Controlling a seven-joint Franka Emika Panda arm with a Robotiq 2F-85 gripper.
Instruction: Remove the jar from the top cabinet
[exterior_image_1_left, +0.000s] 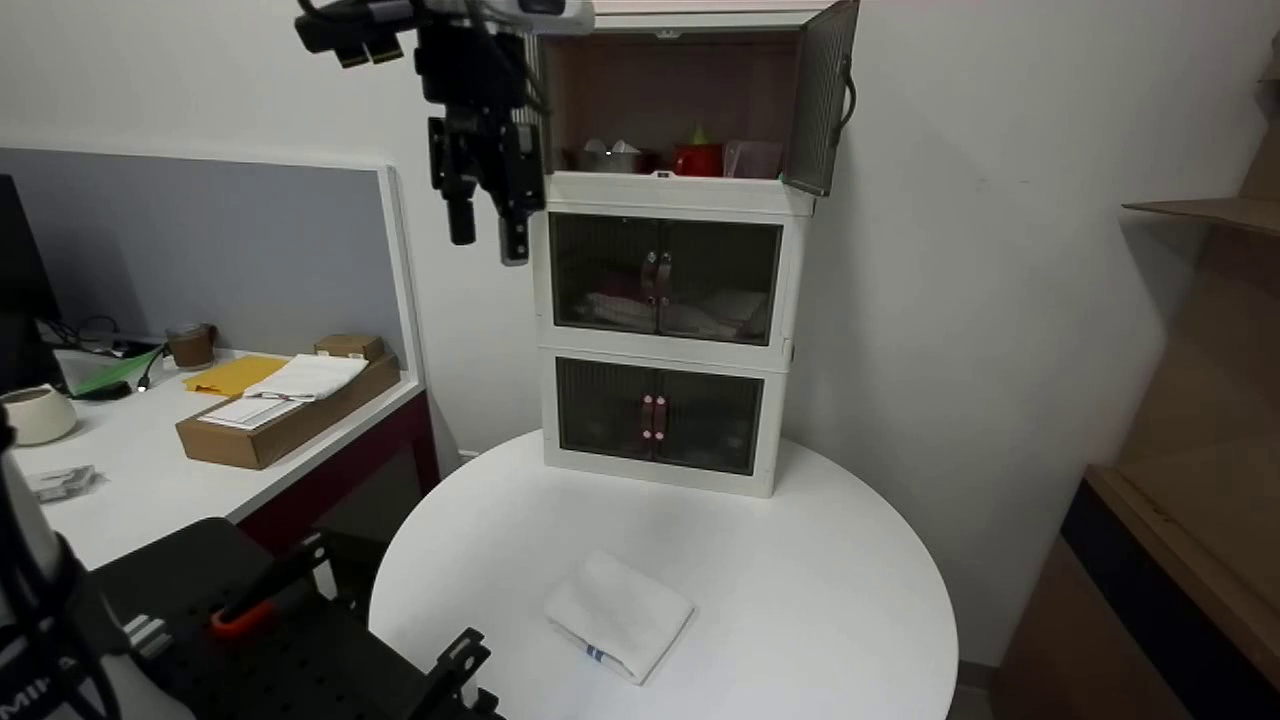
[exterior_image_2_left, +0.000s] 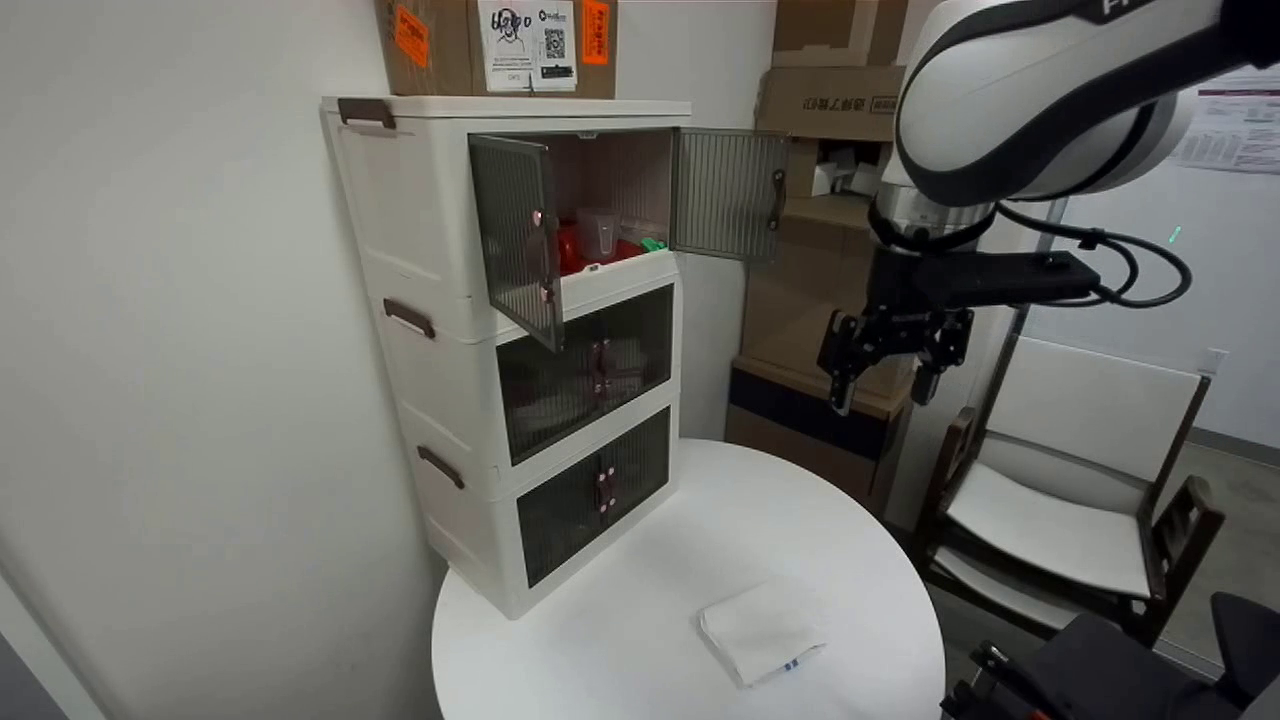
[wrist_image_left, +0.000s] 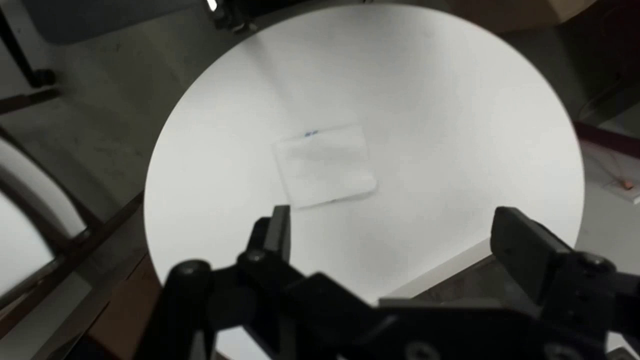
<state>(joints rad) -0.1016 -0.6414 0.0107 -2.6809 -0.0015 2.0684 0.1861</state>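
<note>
Jar (exterior_image_2_left: 598, 236) located: clear, upright, inside the top cabinet (exterior_image_1_left: 670, 85), just beside a red item (exterior_image_2_left: 568, 243); whether the two touch, I cannot tell. Both tinted doors (exterior_image_2_left: 728, 195) stand open. My fingers (wrist_image_left: 522, 250) are spread with nothing between them, pointing down toward the table (wrist_image_left: 480, 125) and well apart from the jar. Removal has not yet begun, in my assessment. Handling, judged by look: light, stiff-walled and smooth, so liable to slip; if glass, breakable. I recommend a level approach between the doors, taking hold of the outer sides near mid-height and closing gently, clear of the rim. Risk noted: the red item being knocked.
</note>
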